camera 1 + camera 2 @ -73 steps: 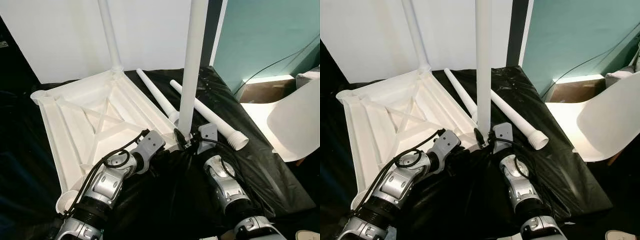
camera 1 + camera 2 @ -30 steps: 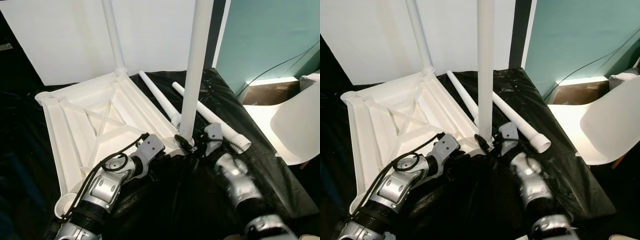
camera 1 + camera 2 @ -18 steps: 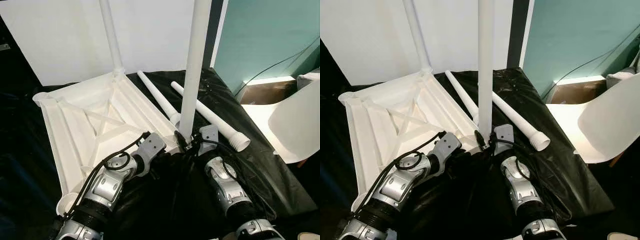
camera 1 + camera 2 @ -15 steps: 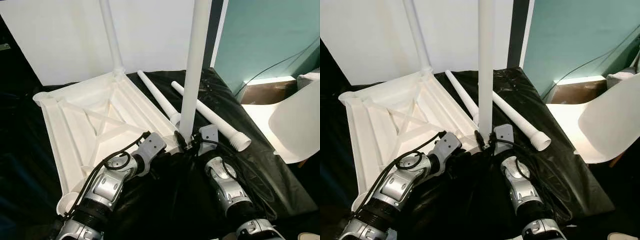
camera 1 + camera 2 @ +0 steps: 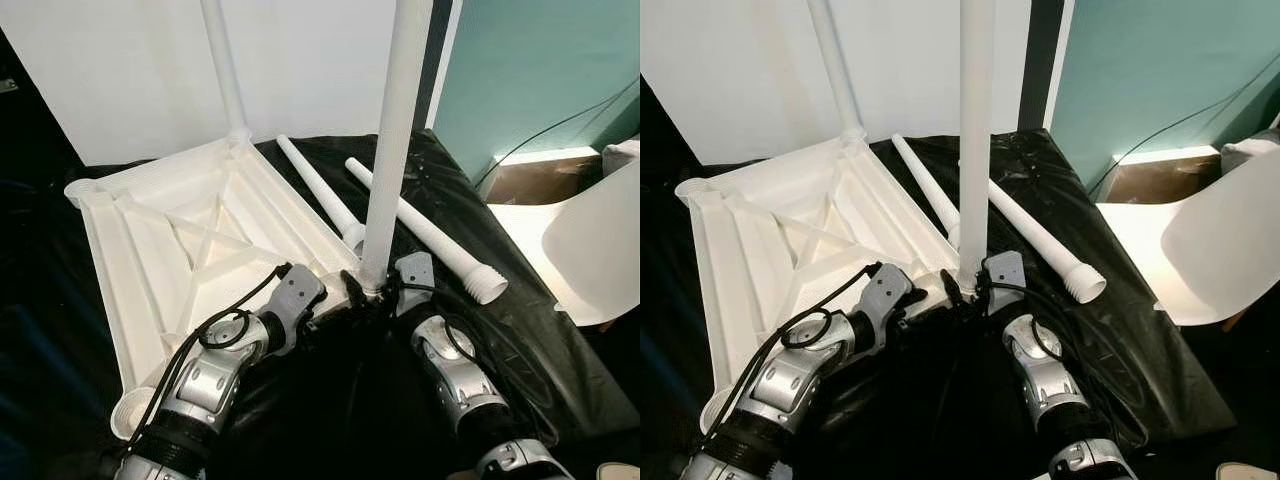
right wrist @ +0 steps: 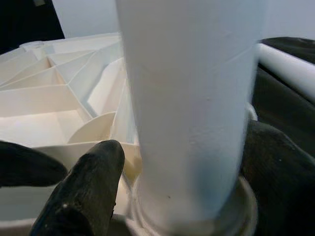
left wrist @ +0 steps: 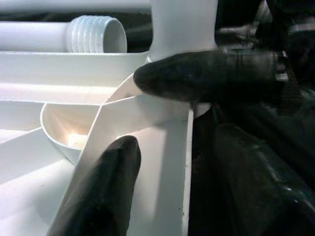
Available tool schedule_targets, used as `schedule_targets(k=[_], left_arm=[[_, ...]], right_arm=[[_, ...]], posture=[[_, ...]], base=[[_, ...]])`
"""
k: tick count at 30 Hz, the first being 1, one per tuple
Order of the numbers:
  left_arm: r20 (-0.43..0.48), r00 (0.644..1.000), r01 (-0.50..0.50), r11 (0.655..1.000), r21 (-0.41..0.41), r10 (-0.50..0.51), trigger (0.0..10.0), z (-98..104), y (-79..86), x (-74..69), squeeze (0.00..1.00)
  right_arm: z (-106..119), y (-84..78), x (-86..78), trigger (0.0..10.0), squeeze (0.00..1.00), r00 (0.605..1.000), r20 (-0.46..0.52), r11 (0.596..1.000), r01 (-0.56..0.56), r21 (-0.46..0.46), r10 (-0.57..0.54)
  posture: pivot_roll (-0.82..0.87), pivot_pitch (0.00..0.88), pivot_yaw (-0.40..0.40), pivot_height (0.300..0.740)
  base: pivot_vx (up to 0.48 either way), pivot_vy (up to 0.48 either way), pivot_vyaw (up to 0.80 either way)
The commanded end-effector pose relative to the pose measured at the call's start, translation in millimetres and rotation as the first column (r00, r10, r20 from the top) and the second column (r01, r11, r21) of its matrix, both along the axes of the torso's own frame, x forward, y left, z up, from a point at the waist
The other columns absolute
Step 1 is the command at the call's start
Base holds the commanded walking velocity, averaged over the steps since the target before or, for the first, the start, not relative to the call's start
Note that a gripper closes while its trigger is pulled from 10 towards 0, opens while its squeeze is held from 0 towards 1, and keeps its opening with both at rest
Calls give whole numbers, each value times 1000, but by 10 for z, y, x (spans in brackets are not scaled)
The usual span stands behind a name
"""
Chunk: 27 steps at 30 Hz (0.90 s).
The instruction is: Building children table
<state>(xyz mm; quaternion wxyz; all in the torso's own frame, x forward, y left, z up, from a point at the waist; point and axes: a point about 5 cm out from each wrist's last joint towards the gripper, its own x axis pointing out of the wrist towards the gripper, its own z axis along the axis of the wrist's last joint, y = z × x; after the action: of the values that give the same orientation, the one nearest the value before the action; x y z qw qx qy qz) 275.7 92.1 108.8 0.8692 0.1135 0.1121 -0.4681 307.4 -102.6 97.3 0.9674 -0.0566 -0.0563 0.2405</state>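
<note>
A black plastic sheet [image 5: 520, 330] covers the work table. On it lies the upturned white children's tabletop [image 5: 180, 250], ribbed underside up. Just beside its edge, two loose white legs [image 5: 425, 228] lie flat on the sheet, side by side.
</note>
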Motion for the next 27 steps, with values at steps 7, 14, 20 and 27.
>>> schedule_targets(k=[7, 14, 20, 27], left_arm=[[-75, 992, 91, 991, -97, -98, 10000, -78, 46, -224, 0], [-28, 998, 41, 961, -274, -50, 10000, 47, 79, -298, 0], [1, 999, -49, 931, -362, 53, 10000, 99, 119, -292, 0], [40, 983, -140, 880, -454, 177, 10000, 205, 112, -186, 0]], right_arm=[[-33, -102, -70, 10000, 0, 1000, -10, 998, -21, -63, 21], [95, -309, -170, 10000, 0, 995, 72, 993, 75, -90, -69], [173, -510, -275, 10000, 0, 987, 111, 984, 132, -118, -119], [282, -671, -332, 10000, 0, 972, 161, 967, 196, -161, -171]], posture=[[19, 0, 16, 740], [-28, 0, 32, 740], [-53, 0, 44, 740], [-76, 0, 45, 740]], base=[[0, 0, 0], [0, 0, 0], [0, 0, 0], [0, 0, 0]])
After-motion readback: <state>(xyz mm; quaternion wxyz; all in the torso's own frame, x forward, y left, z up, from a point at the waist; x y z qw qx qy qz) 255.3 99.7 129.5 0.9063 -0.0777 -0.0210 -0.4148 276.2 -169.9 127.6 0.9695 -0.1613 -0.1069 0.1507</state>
